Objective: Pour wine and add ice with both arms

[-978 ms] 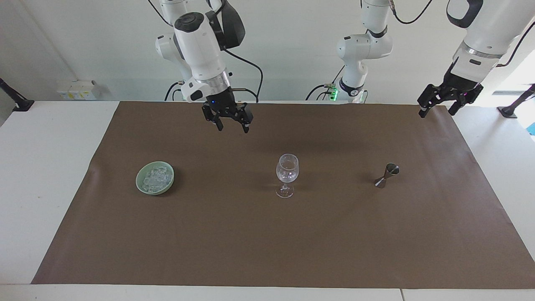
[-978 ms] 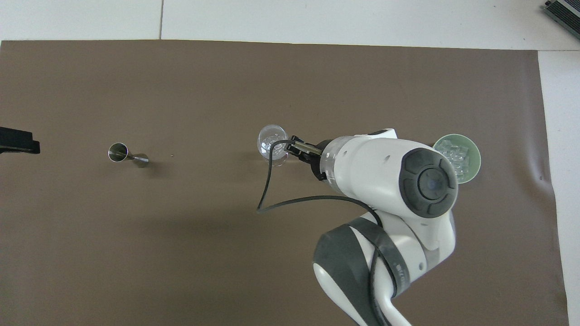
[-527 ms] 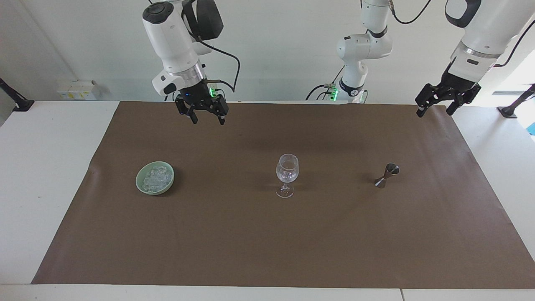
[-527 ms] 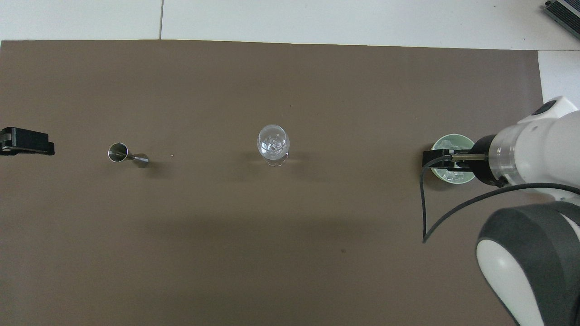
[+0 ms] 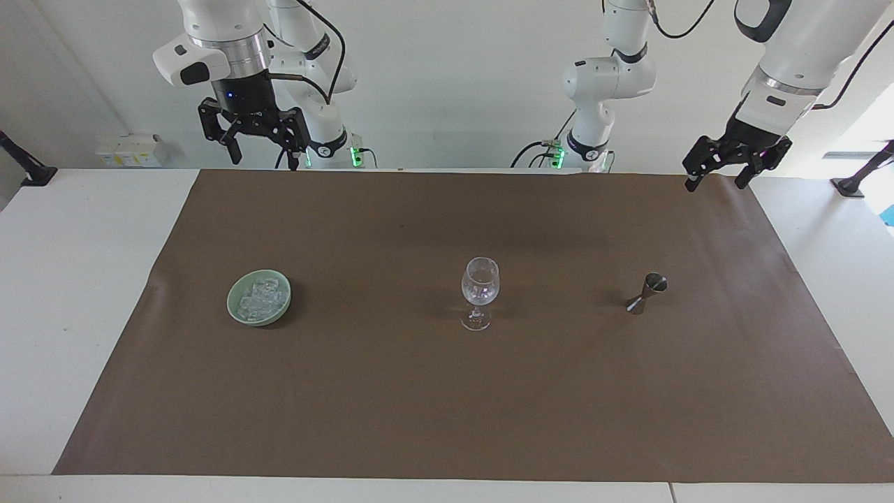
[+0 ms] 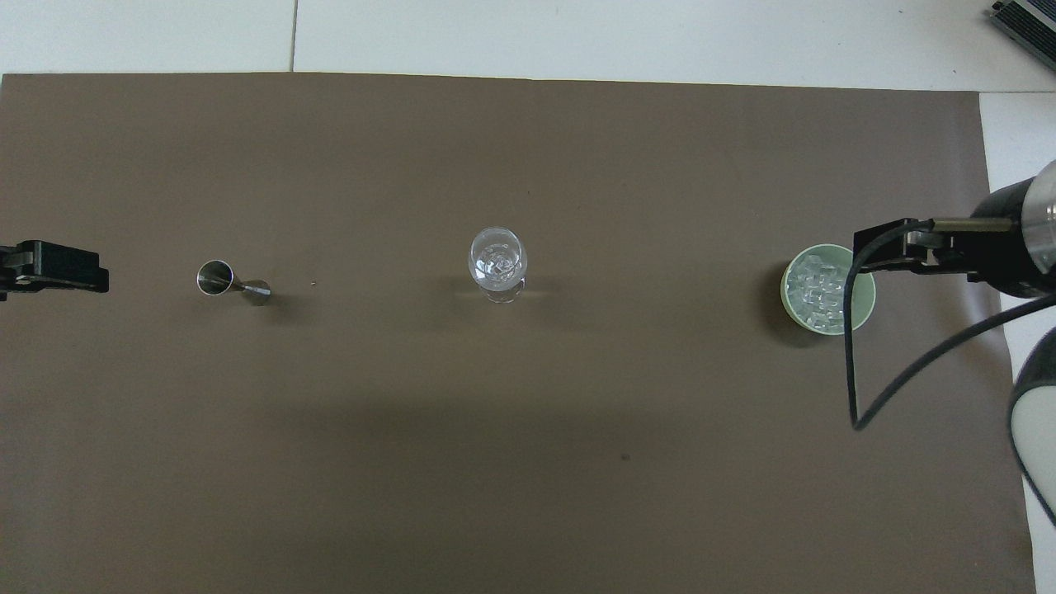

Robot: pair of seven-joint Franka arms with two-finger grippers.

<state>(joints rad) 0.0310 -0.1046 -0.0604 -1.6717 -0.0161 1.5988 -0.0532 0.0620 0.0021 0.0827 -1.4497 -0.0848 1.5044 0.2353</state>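
Right gripper (image 5: 264, 147) is raised high, empty, fingers apart, over the table edge at the robots' side, at the right arm's end. The green bowl (image 5: 235, 313) with the ice (image 5: 260, 297) sits on the brown mat (image 5: 419, 405) below it and farther from the robots, well apart. Left gripper (image 5: 716, 176) is raised too, fingers apart, empty, over the mat corner at the left arm's end. The jigger (image 5: 646, 293) stands upright on the mat, below it and farther out. The glass (image 5: 480, 292) stands upright mid-mat between bowl and jigger, some ice bits inside. Both grippers are clear of everything.
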